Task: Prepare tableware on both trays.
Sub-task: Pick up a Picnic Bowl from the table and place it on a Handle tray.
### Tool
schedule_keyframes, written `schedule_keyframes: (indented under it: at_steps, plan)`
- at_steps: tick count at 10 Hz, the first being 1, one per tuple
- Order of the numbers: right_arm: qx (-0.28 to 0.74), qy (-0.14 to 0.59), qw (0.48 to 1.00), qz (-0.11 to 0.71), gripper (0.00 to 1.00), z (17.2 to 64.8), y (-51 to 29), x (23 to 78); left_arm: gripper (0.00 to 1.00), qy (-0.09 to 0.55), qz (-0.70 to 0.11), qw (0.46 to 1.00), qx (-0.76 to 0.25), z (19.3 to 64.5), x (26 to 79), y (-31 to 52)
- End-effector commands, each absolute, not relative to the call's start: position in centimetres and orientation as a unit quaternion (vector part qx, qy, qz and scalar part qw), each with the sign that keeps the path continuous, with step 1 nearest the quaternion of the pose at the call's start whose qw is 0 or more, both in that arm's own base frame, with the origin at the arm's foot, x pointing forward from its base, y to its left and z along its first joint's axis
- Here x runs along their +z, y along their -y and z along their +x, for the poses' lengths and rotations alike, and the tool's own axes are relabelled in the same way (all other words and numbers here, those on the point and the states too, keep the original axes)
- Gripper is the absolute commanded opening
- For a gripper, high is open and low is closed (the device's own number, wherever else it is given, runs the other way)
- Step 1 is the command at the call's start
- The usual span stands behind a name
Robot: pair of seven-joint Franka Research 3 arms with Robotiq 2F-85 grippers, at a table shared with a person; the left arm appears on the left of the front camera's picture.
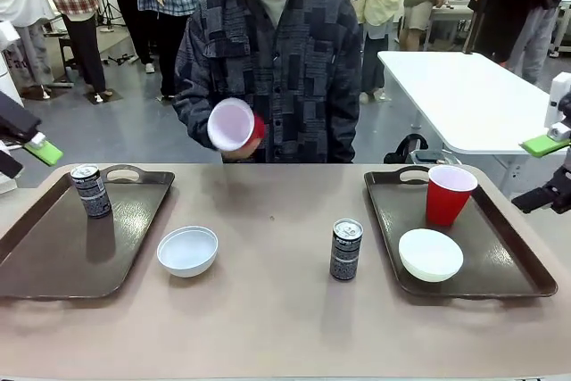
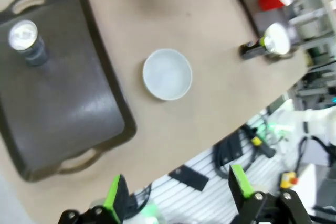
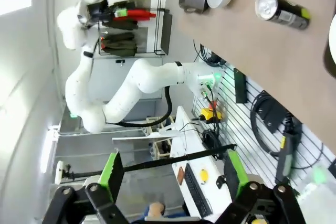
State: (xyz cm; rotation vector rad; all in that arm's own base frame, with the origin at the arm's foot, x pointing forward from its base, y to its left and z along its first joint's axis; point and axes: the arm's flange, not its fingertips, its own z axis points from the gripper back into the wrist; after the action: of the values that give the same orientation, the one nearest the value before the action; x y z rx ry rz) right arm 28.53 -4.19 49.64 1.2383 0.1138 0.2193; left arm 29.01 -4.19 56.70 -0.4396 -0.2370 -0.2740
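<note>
Left hand (image 1: 27, 156) hangs wide open and empty at the left edge of the front frame; right hand (image 1: 546, 171) is the same at the right edge, jaws spread, nothing in them. By my reckoning I am about halfway: the right tray (image 1: 508, 265) carries a red cup (image 1: 448, 194) upright in its upper part and a white bowl (image 1: 430, 254) just below it, but it wants a can; the left tray (image 1: 53, 256) carries only a black can (image 1: 91, 191) standing in its upper half. Left to do, I judge: the loose bowl (image 1: 187, 251) sits on the bench (image 1: 268, 327) just right of the left tray; the loose can (image 1: 346, 249) stands left of the right tray, apart from it; the second cup (image 1: 234, 124) is tilted in the person's grip at upper centre, mouth toward me. Both cans bear pale print on black; it is too small for me to read.
</note>
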Motion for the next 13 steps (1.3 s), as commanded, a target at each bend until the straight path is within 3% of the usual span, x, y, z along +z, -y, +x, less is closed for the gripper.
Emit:
schedule_keyframes:
  at_steps: [1,5,7,10,11,13]
  plan:
    - [0.1,-0.047,0.803,0.585,1.0,28.2,4.3,48.6,1.0,0.073,-0.146,0.977,-0.139,30.4,56.6,7.3]
    - [0.089,-0.055,0.806,0.583,1.0,28.1,4.8,48.2,1.0,0.059,-0.085,0.986,-0.13,35.0,50.9,14.3]
    - [0.089,-0.055,0.806,0.583,1.0,28.1,4.8,48.2,1.0,0.069,-0.074,0.98,-0.173,36.9,47.2,16.3]
    - [0.089,-0.055,0.806,0.583,1.0,28.1,4.8,48.2,1.0,0.127,-0.083,0.966,-0.207,39.1,45.2,15.7]
    - [0.089,-0.055,0.806,0.583,1.0,28.1,4.8,48.2,1.0,0.083,-0.075,0.977,-0.182,37.8,45.9,17.1]
    - [0.089,-0.055,0.806,0.583,1.0,28.1,4.8,48.2,1.0,0.103,-0.077,0.973,-0.19,39.0,45.4,16.7]
